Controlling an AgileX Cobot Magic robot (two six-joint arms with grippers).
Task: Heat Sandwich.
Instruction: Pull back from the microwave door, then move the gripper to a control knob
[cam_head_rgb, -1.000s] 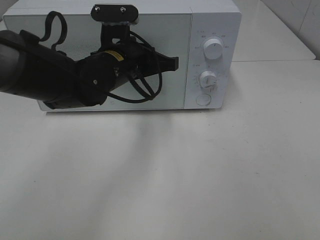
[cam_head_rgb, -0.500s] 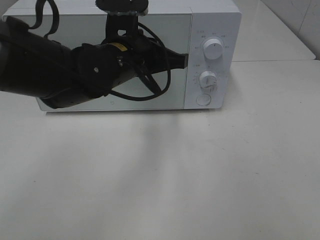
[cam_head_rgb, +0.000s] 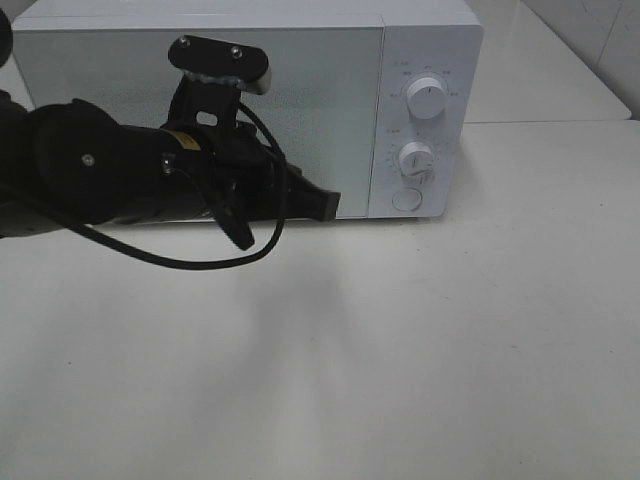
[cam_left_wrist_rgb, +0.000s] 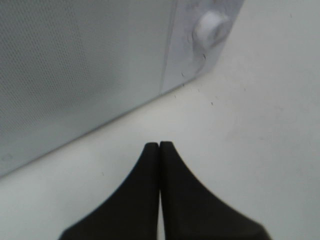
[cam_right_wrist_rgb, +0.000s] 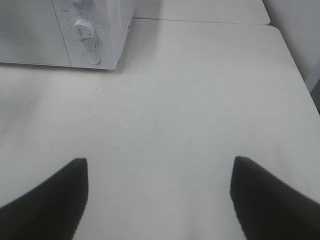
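Observation:
The sandwich is out of view in every frame. A white microwave (cam_head_rgb: 300, 90) stands at the back of the table with its door closed. My left gripper (cam_head_rgb: 330, 205) is shut and empty, hovering in front of the door's lower right corner, just left of the control panel. In the left wrist view the shut fingertips (cam_left_wrist_rgb: 159, 146) point at the table just before the microwave (cam_left_wrist_rgb: 75, 65) and its knob (cam_left_wrist_rgb: 210, 26). My right gripper (cam_right_wrist_rgb: 160, 162) is open and empty above bare table, well to the right of the microwave (cam_right_wrist_rgb: 30, 30).
The control panel carries an upper knob (cam_head_rgb: 428, 100), a lower knob (cam_head_rgb: 415, 158) and a round button (cam_head_rgb: 406, 199). White table (cam_head_rgb: 400, 350) stretches in front and to the right. A second table surface (cam_head_rgb: 540, 70) lies behind at the right.
My left arm has dropped from the door's upper right area to its lower right corner and pulled slightly left. The gripper stays shut. The right gripper has not moved.

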